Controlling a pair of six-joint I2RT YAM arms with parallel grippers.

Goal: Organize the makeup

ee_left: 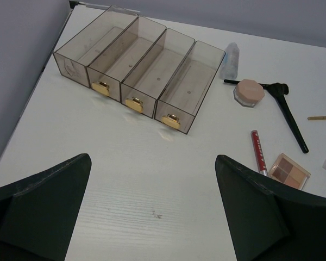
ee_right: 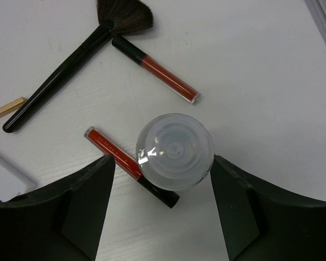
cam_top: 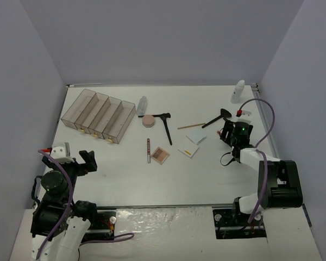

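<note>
- On the table (cam_top: pixel 125 179), all the makeup lies loose. 0 items are in the organizer tray (cam_top: pixel 98 113), and its 4 compartments look empty in the left wrist view.
- Just beside the tray: clear bottle (cam_top: pixel 142 104), pink compact (cam_top: pixel 148 120), black brush (cam_top: pixel 166 126).
- Mid-table: red pencil (cam_top: pixel 148 150) next to the palette (cam_top: pixel 160 155), 2 square pads (cam_top: pixel 196 137), gold pencil (cam_top: pixel 190 125), fan brush (cam_top: pixel 217 117).
- Far right corner: white bottle (cam_top: pixel 238 91), upright, well apart from the tray.
- Right gripper (ee_right: pixel 162 157): jaws partly apart, straddling an upright round-topped clear bottle (ee_right: pixel 175 151). A gap shows on the side where a red gloss tube (ee_right: pixel 119 155) lies under the bottle's edge, so no clamp is visible.
- A second gloss tube (ee_right: pixel 156 69) lies just beyond, near the fan brush head.
- Left gripper (ee_left: pixel 152 159): jaws wide, holding nothing, above bare table in front of the tray's gold handles.
- My read: task is at the start. The first pick is not yet in hand on the right side, and every item is left to sort into the 4 compartments.
</note>
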